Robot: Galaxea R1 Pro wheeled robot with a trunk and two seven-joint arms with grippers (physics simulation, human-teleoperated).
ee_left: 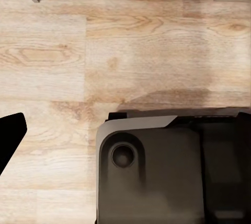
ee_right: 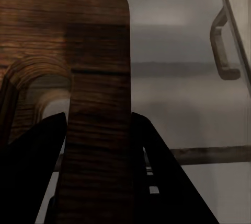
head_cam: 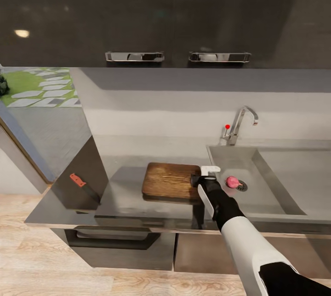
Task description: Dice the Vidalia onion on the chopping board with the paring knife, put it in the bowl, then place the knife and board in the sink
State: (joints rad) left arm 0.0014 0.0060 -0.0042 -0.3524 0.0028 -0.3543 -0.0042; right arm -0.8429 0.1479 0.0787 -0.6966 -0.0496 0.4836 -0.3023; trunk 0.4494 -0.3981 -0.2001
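Right hand [head_cam: 201, 181] sits at the chopping board [head_cam: 171, 180], and the wrist view shows its dark fingers [ee_right: 31, 177] clamped either side of the board's edge, pinching it. Vidalia onion [head_cam: 232, 182] is whole, lying in the sink [head_cam: 276, 181] right by the drain. Paring knife [head_cam: 84, 186] lies well off to the left on the surface [head_cam: 124, 194], untouched. By my read, dicing hasn't begun; everything's still ahead. Left hand: over wooden floor [ee_left: 63, 62], grip state I cannot tell.
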